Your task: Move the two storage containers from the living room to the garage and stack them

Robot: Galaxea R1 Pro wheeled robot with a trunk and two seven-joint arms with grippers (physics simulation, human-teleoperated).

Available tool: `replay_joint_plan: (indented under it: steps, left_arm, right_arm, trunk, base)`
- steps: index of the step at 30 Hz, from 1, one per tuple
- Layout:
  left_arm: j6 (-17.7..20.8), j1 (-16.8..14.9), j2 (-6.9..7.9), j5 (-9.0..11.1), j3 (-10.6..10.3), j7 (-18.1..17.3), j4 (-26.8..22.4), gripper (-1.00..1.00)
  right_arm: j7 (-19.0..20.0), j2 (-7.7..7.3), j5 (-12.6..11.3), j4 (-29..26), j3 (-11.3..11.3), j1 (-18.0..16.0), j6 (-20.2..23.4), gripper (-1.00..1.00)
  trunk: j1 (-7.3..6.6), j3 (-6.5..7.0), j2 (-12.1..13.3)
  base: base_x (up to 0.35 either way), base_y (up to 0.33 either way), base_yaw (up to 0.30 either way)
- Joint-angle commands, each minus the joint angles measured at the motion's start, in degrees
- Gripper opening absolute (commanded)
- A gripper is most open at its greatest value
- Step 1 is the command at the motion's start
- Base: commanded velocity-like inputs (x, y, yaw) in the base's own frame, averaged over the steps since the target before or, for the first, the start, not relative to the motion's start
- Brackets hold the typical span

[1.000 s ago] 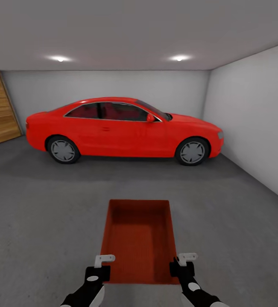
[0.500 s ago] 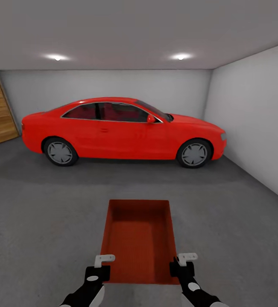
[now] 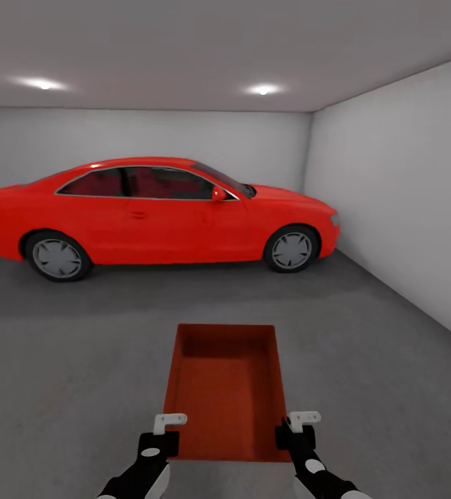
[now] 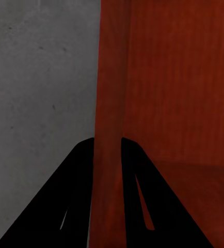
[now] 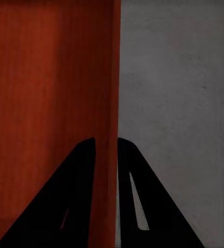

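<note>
One orange-red open-topped storage container (image 3: 225, 395) is held low in front of me, over the garage's dark grey concrete floor (image 3: 80, 346). My left gripper (image 3: 164, 433) is shut on its near left wall and my right gripper (image 3: 296, 430) on its near right wall. In the left wrist view the ribbed wall (image 4: 109, 93) runs between the black fingers (image 4: 70, 201) of the left gripper (image 4: 108, 142). The right wrist view has the wall (image 5: 114, 77) pinched in the right gripper (image 5: 106, 140). The bin is empty inside. The other container and the living room are out of view.
A red car (image 3: 156, 208) stands side-on across the far end of the garage. A plain white wall (image 3: 405, 194) runs along the right, and another stands behind the car. Bare concrete lies between the car and me.
The whole view has swung right, so the camera has moved: the car sits further left in the picture and the wooden door has left the frame. Container and grippers hold the same place.
</note>
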Motion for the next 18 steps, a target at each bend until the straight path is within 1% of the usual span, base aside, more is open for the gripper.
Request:
replay_joint_plan:
  steps: [1,18]
  left_arm:
    - [0.1,0.0,0.28,0.9,-1.5,0.5,0.8,-1.0]
    - [0.2,0.0,0.28,0.9,-1.5,0.5,0.9,-1.0]
  right_arm:
    - [0.0,-0.14,0.4,-0.1,-0.2,-0.1,-4.3,-1.0]
    - [-0.1,-0.12,0.4,-0.1,-0.1,-0.1,-4.3,-1.0]
  trunk:
    - [0.05,-0.12,-0.1]
    - [0.05,-0.6,-0.1]
  base:
    - [0.322,0.0,-0.265]
    - [0.322,0.0,-0.265]
